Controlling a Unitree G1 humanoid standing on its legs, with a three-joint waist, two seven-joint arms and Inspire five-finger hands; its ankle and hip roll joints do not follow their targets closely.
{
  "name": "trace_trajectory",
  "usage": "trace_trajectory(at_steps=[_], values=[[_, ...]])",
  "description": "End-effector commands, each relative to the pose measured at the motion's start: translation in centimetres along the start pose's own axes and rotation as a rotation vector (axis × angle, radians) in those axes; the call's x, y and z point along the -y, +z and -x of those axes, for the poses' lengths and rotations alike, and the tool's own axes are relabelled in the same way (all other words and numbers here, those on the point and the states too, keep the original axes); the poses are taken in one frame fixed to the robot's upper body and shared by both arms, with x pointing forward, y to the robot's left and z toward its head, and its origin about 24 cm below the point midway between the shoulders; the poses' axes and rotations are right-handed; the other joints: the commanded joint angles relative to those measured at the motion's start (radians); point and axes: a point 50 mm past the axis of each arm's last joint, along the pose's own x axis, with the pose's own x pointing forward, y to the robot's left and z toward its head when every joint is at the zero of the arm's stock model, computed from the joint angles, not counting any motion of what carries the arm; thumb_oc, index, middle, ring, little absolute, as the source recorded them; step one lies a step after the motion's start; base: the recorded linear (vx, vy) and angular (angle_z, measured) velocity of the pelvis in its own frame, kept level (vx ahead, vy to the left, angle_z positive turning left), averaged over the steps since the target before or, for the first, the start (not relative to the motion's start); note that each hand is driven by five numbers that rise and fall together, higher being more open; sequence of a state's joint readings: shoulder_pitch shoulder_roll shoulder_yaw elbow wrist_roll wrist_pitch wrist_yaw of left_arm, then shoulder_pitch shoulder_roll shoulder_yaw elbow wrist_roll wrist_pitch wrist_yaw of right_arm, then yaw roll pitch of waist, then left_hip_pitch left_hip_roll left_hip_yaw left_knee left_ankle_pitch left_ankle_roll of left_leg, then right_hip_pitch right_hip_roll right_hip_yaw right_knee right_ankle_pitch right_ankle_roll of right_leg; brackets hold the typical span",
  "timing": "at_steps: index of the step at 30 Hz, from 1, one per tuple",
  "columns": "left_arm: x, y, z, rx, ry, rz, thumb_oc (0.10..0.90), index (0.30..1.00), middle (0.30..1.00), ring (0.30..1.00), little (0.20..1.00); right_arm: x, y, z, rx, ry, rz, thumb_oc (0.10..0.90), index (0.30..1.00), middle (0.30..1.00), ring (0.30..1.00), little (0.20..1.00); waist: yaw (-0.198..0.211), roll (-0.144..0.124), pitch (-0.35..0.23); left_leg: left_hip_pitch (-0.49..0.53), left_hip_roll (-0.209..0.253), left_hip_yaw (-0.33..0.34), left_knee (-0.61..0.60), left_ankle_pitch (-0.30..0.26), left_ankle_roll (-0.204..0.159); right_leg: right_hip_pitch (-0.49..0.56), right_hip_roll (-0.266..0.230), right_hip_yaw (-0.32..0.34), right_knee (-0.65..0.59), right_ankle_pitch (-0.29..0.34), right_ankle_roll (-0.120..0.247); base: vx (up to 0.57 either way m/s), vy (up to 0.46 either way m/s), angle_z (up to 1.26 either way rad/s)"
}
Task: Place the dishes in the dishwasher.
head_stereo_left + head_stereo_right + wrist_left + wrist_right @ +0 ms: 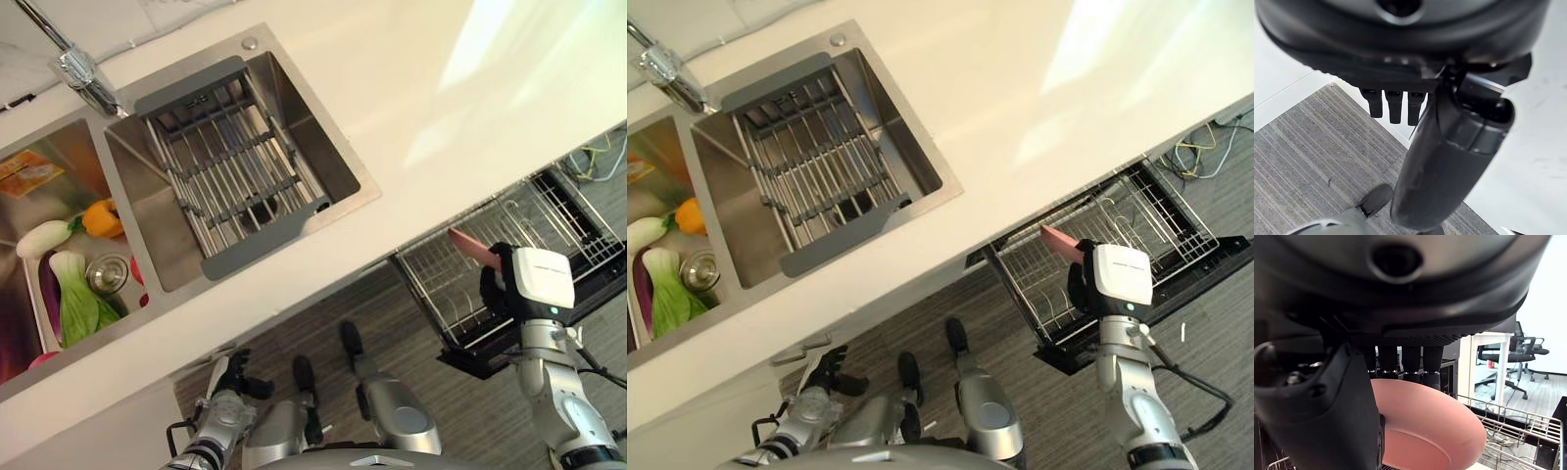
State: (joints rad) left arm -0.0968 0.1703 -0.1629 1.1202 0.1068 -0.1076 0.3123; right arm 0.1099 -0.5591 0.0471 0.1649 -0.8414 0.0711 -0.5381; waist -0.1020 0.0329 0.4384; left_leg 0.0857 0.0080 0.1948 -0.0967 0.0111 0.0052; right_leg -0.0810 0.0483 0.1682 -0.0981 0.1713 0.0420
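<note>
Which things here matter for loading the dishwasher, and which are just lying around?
Part of the job:
pink plate, held by the right hand
dishwasher rack, pulled out below the counter

Just lying about:
vegetables in the left sink basin
drying rack over the right basin
tap
left hand, idle and low

Pink plate (1430, 426), grey-striped floor (1312, 147)
</note>
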Motion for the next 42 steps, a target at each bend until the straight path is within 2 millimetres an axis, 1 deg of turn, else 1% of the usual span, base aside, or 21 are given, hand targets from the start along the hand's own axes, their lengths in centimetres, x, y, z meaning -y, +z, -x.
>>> trace_trajectory(at_steps=[1, 5, 6, 7, 8, 14, 18, 21, 22, 23, 25, 27, 28, 29, 31, 33, 37, 39, 40, 41, 42], values=[[-1.3, -1.4, 0.0, -0.033, 0.022, -0.032, 0.8, 0.9, 0.9, 0.9, 0.9, 3.5, -0.7, -2.2, 0.042, -0.142, 0.077, 0.4, 0.3, 0.3, 0.3, 0.3, 0.024, -0.026, -0.073, -0.009, 0.043, -0.042, 0.015, 0.0, -0.057, 0.016, -0.12, 0.021, 0.075, -0.075, 0.134, 0.04, -0.021, 0.04], [-0.9, -0.8, 0.0, 0.0, 0.009, -0.056, 0.8, 0.9, 0.9, 0.9, 0.9, 3.8, -1.7, -2.5, -0.014, -0.176, 0.111, 0.4, 0.3, 0.3, 0.3, 0.3, 0.021, -0.015, -0.083, -0.007, 0.045, -0.041, 0.013, 0.0, -0.06, 0.026, -0.124, 0.015, 0.062, -0.073, 0.134, 0.02, -0.007, 0.05], [-0.8, -0.8, 0.0, 0.0, 0.004, -0.062, 0.8, 0.9, 0.9, 0.9, 0.9, 3.8, -2.1, -2.5, -0.055, -0.189, 0.086, 0.584, 0.575, 0.575, 0.575, 0.575, 0.021, -0.008, -0.089, -0.006, 0.045, -0.041, 0.012, 0.001, -0.062, 0.029, -0.126, 0.013, 0.059, -0.074, 0.133, 0.0, 0.0, 0.0], [-0.8, -0.8, 0.0, 0.001, 0.004, -0.062, 0.8, 0.9, 0.9, 0.9, 0.9, 3.8, -2.1, -2.5, -0.056, -0.189, 0.086, 0.728, 0.792, 0.792, 0.792, 0.792, 0.021, -0.008, -0.09, -0.006, 0.045, -0.042, 0.012, 0.0, -0.062, 0.029, -0.126, 0.013, 0.059, -0.074, 0.133, 0.0, 0.0, 0.0], [-0.8, -0.8, 0.0, -0.001, 0.002, -0.064, 0.8, 0.9, 0.9, 0.9, 0.9, 3.8, -2.2, -2.5, -0.064, -0.195, 0.075, 0.8, 0.9, 0.9, 0.9, 0.9, 0.02, -0.006, -0.092, -0.006, 0.045, -0.042, 0.012, 0.001, -0.062, 0.03, -0.126, 0.013, 0.059, -0.075, 0.132, 0.0, 0.0, 0.0], [-0.7, -1.4, 0.1, -0.025, -0.013, -0.085, 0.8, 0.9, 0.9, 0.9, 0.9, 4.1, -2.5, -2.4, -0.086, -0.19, 0.02, 0.8, 0.9, 0.9, 0.9, 0.9, 0.01, 0.0, -0.111, 0.007, 0.049, -0.039, 0.012, -0.007, -0.064, 0.044, -0.125, 0.01, 0.053, -0.084, 0.128, 0.01, -0.001, 0.0], [-0.5, -1.6, 0.2, -0.038, -0.026, -0.109, 0.8, 0.9, 0.9, 0.9, 0.9, 4.4, -2.2, -2.2, -0.116, -0.211, -0.138, 0.8, 0.9, 0.9, 0.9, 0.9, 0.001, -0.002, -0.125, 0.017, 0.052, -0.035, 0.012, -0.01, -0.065, 0.052, -0.123, 0.013, 0.055, -0.091, 0.126, 0.0, 0.0, 0.0], [-0.6, -1.9, 0.2, -0.047, -0.037, -0.137, 0.8, 0.9, 0.9, 0.9, 0.9, 5.5, -1.8, -2.3, -0.119, -0.271, -0.24, 0.8, 0.9, 0.9, 0.9, 0.9, 0.0, -0.006, -0.135, 0.029, 0.054, -0.032, 0.011, -0.015, -0.065, 0.061, -0.12, 0.014, 0.056, -0.095, 0.124, 0.03, -0.007, -0.05], [-0.6, -2.0, 0.2, -0.052, -0.038, -0.144, 0.8, 0.9, 0.9, 0.9, 0.9, 6.5, -1.6, -2.5, -0.118, -0.326, -0.288, 0.8, 0.9, 0.9, 0.9, 0.9, -0.005, -0.008, -0.144, 0.036, 0.055, -0.03, 0.011, -0.018, -0.065, 0.068, -0.118, 0.015, 0.055, -0.097, 0.123, 0.0, 0.0, 0.0], [-0.6, -2.0, 0.2, -0.051, -0.038, -0.145, 0.8, 0.9, 0.9, 0.9, 0.9, 6.5, -1.6, -2.4, -0.119, -0.326, -0.288, 0.8, 0.9, 0.9, 0.9, 0.9, -0.004, -0.008, -0.143, 0.037, 0.055, -0.03, 0.011, -0.018, -0.065, 0.069, -0.118, 0.015, 0.055, -0.097, 0.123, 0.03, -0.003, 0.01], [-0.7, -2.2, 0.2, -0.06, -0.034, -0.147, 0.8, 0.9, 0.9, 0.9, 0.9, 7.8, -2.0, -2.6, -0.149, -0.416, -0.351, 0.8, 0.9, 0.9, 0.9, 0.9, -0.008, -0.012, -0.153, 0.045, 0.058, -0.027, 0.011, -0.021, -0.065, 0.077, -0.116, 0.018, 0.053, -0.098, 0.122, 0.02, 0.0, -0.02], [-0.8, -2.2, 0.2, -0.062, -0.033, -0.151, 0.8, 0.9, 0.9, 0.9, 0.9, 8.3, -2.4, -2.6, -0.162, -0.439, -0.34, 0.8, 0.9, 0.9, 0.9, 0.9, -0.007, -0.013, -0.156, 0.05, 0.059, -0.025, 0.011, -0.024, -0.065, 0.08, -0.114, 0.02, 0.054, -0.099, 0.121, 0.03, 0.003, -0.06], [-0.9, -2.2, 0.2, -0.064, -0.031, -0.153, 0.8, 0.9, 0.9, 0.9, 0.9, 8.9, -3.1, -2.6, -0.187, -0.472, -0.311, 0.8, 0.9, 0.9, 0.9, 0.9, -0.009, -0.015, -0.161, 0.053, 0.061, -0.024, 0.011, -0.025, -0.065, 0.082, -0.113, 0.021, 0.053, -0.1, 0.121, 0.02, 0.004, -0.06], [-1.2, -2.4, 0.2, -0.075, -0.018, -0.149, 0.8, 0.9, 0.9, 0.9, 0.9, 10.1, -5.4, -2.5, -0.292, -0.571, -0.26, 0.8, 0.9, 0.9, 0.9, 0.9, -0.015, -0.023, -0.171, 0.059, 0.063, -0.022, 0.011, -0.029, -0.065, 0.085, -0.108, 0.024, 0.054, -0.101, 0.121, 0.02, 0.004, -0.03], [-1.3, -2.5, 0.1, -0.082, -0.011, -0.149, 0.8, 0.9, 0.9, 0.9, 0.9, 10.3, -7.6, -2.2, -0.409, -0.631, -0.299, 0.8, 0.9, 0.9, 0.9, 0.9, -0.016, -0.026, -0.177, 0.065, 0.064, -0.018, 0.011, -0.032, -0.065, 0.088, -0.104, 0.026, 0.054, -0.101, 0.12, 0.0, 0.0, 0.0], [-1.4, -2.7, 0.1, -0.102, -0.012, -0.149, 0.8, 0.9, 0.9, 0.9, 0.9, 9.5, -8.9, -1.5, -0.518, -0.674, -0.46, 0.8, 0.9, 0.9, 0.9, 0.9, -0.02, -0.029, -0.182, 0.069, 0.064, -0.017, 0.01, -0.034, -0.066, 0.091, -0.102, 0.028, 0.055, -0.102, 0.119, 0.0, 0.004, -0.02], [-1.9, -3.1, 0.1, -0.129, -0.011, -0.146, 0.8, 0.9, 0.9, 0.9, 0.9, 8.3, -12.7, 1.7, -0.731, -0.684, -0.484, 0.8, 0.9, 0.9, 0.9, 0.9, -0.03, -0.035, -0.19, 0.072, 0.068, -0.023, 0.01, -0.036, -0.068, 0.093, -0.098, 0.022, 0.066, -0.114, 0.113, 0.0, 0.0, -0.02], [-1.8, -3.2, 0.1, -0.138, -0.016, -0.139, 0.8, 0.9, 0.9, 0.9, 0.9, 7.0, -13.8, 3.1, -0.823, -0.658, -0.535, 0.8, 0.9, 0.9, 0.9, 0.9, -0.035, -0.036, -0.192, 0.073, 0.069, -0.024, 0.01, -0.036, -0.069, 0.093, -0.096, 0.021, 0.07, -0.116, 0.111, 0.0, 0.0, 0.0], [-1.8, -3.3, 0.1, -0.146, -0.02, -0.146, 0.8, 0.9, 0.9, 0.9, 0.9, 6.2, -14.3, 3.9, -0.88, -0.695, -0.664, 0.8, 0.9, 0.9, 0.9, 0.9, -0.039, -0.038, -0.193, 0.073, 0.07, -0.024, 0.009, -0.034, -0.071, 0.091, -0.095, 0.02, 0.072, -0.114, 0.109, -0.05, -0.02, -0.02], [-1.6, -3.4, 0.2, -0.152, -0.033, -0.137, 0.8, 0.9, 0.9, 0.9, 0.9, 5.4, -14.5, 4.6, -0.92, -0.667, -0.711, 0.8, 0.9, 0.9, 0.9, 0.9, -0.043, -0.039, -0.191, 0.07, 0.071, -0.023, 0.009, -0.023, -0.073, 0.087, -0.095, 0.021, 0.076, -0.107, 0.108, 0.0, 0.0, 0.0], [-1.4, -3.4, 0.2, -0.154, -0.041, -0.14, 0.8, 0.9, 0.9, 0.9, 0.9, 4.8, -14.6, 5.3, -0.944, -0.652, -0.714, 0.8, 0.9, 0.9, 0.9, 0.9, -0.044, -0.035, -0.193, 0.077, 0.071, -0.025, 0.009, -0.035, -0.073, 0.096, -0.096, 0.018, 0.073, -0.12, 0.107, 0.0, 0.0, 0.0]])
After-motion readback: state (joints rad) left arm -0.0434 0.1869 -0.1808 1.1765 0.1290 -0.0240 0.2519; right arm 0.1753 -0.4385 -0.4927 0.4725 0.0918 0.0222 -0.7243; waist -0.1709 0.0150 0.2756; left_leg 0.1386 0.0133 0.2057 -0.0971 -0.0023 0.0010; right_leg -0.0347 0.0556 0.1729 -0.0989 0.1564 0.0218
